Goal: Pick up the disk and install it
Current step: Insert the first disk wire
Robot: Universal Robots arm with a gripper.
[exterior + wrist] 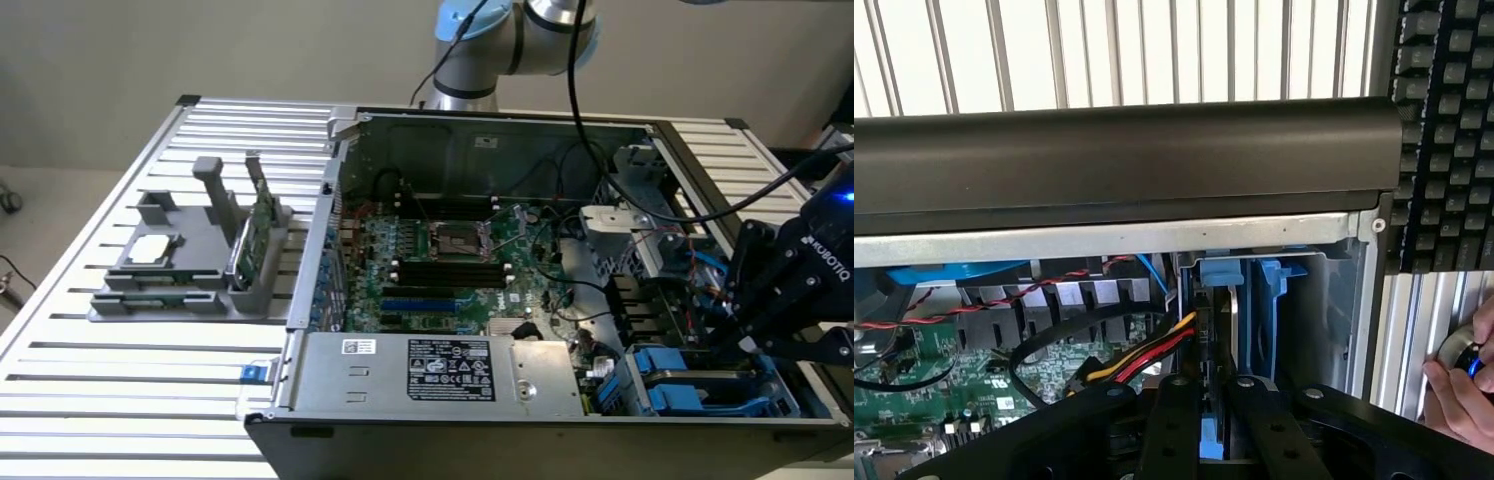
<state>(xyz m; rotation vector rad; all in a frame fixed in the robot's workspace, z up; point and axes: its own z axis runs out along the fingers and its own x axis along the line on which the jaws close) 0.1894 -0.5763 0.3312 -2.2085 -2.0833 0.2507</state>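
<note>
Our gripper (1209,425) sits low over the drive bay corner of the open computer case (467,125), fingers (1172,430) closed narrowly on the blue-edged disk (1216,440), held on edge between them. Just ahead stands a blue drive carrier (1259,300) in the bay. We judge pickup done, seating done too. Beside the case, a keyboard (1444,130) and a person's hand (1459,385). A grey parts stand (200,260) rests well apart on the slatted table (120,390).

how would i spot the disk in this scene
Find the open computer case on the slatted table. At its near corner on the exterior view's right, under the black claw, sits the disk. Its bright blue plastic carrier frame sets it apart from the green motherboard.
</note>
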